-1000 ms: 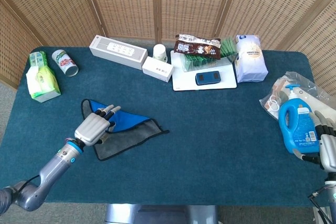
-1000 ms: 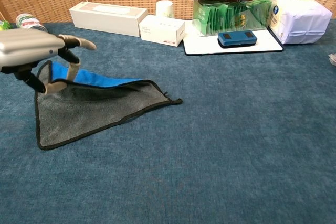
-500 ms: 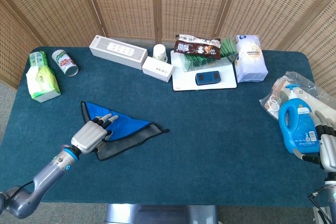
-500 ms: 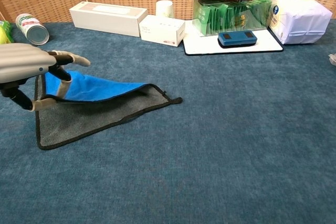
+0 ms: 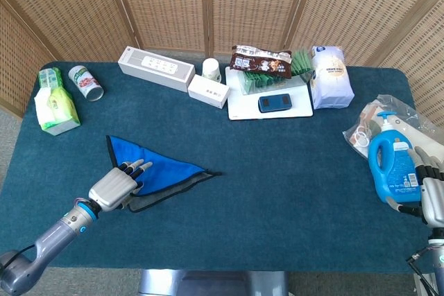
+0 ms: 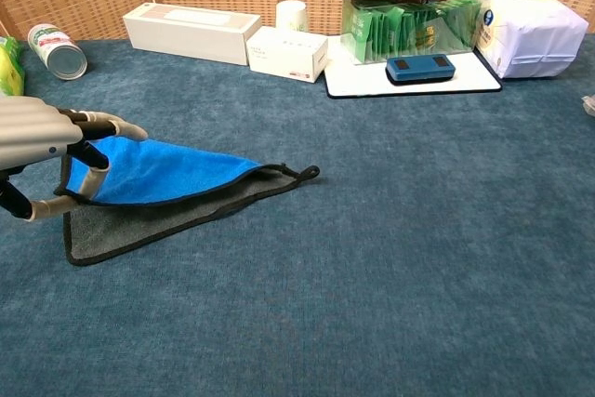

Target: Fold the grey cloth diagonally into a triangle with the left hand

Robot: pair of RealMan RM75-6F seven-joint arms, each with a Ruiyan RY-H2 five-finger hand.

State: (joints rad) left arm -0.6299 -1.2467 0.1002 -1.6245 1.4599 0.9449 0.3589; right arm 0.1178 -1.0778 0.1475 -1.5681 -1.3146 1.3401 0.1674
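The grey cloth (image 6: 121,225) lies on the blue table at the front left, with its blue underside (image 6: 158,172) turned over on top as a triangle. In the head view the cloth (image 5: 159,170) tapers to a point on the right. My left hand (image 6: 42,151) pinches the folded-over corner at the cloth's left end, held slightly above the lower layer; the same left hand (image 5: 111,188) shows at the cloth's near-left corner. A strip of grey still shows along the front edge. My right hand (image 5: 431,195) rests far right, fingers apart, beside a bottle.
A blue detergent bottle (image 5: 390,164) and a plastic bag stand at the right edge. Along the back are a white box (image 5: 155,68), a small carton (image 5: 208,91), a white tray (image 5: 244,107) with packets, a can (image 5: 86,82) and a green pack (image 5: 54,105).
My left hand has drawn the held corner toward the front left and lower. The blue flap now covers most of the grey layer and lies flatter.
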